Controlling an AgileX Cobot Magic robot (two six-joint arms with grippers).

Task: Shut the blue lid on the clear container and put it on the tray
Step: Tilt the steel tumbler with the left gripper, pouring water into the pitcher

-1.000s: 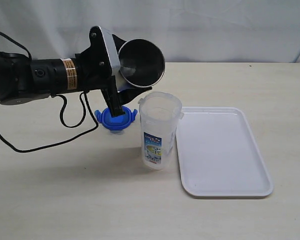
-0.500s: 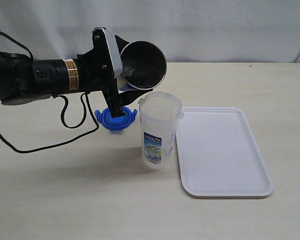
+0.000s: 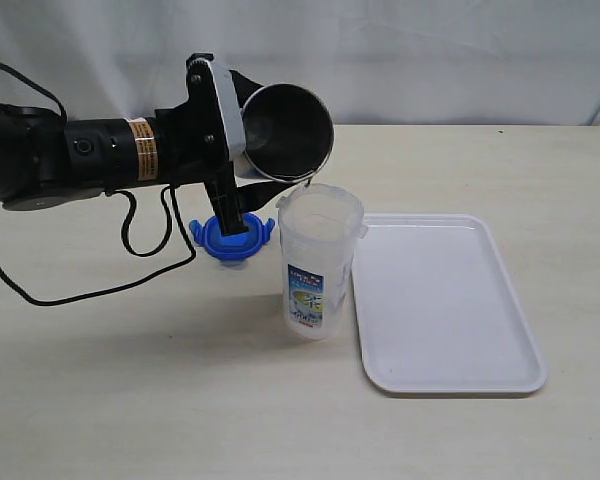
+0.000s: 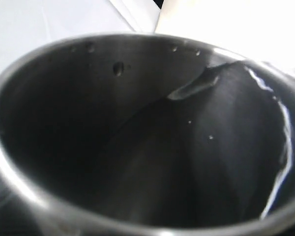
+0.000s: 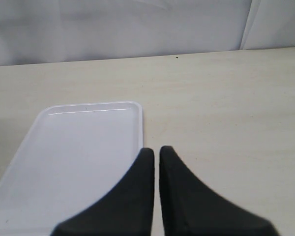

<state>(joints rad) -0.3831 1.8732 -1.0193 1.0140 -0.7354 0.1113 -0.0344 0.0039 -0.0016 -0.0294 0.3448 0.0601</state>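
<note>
A tilted steel cup [image 3: 290, 125] is gripped by the left pincer [image 3: 252, 135] just above the clear container [image 3: 318, 262]; the blue lid [image 3: 232, 240] is seen below that pincer; the right pincer [image 5: 156, 157] is closed.

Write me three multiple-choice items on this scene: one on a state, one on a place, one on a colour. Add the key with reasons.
1. How is the steel cup in the left gripper held?
A. upright
B. tipped, with its mouth over the clear container
C. upside down

2. Where is the blue lid?
A. snapped onto the container
B. inside the cup
C. on the table, on the container's side away from the tray

3. What colour is the tray?
A. white
B. blue
C. grey

Key:
1 B, because the cup's rim leans down above the container's open top.
2 C, because the lid lies flat on the table and the container's top is uncovered.
3 A, because the tray beside the container is plain white.
</note>
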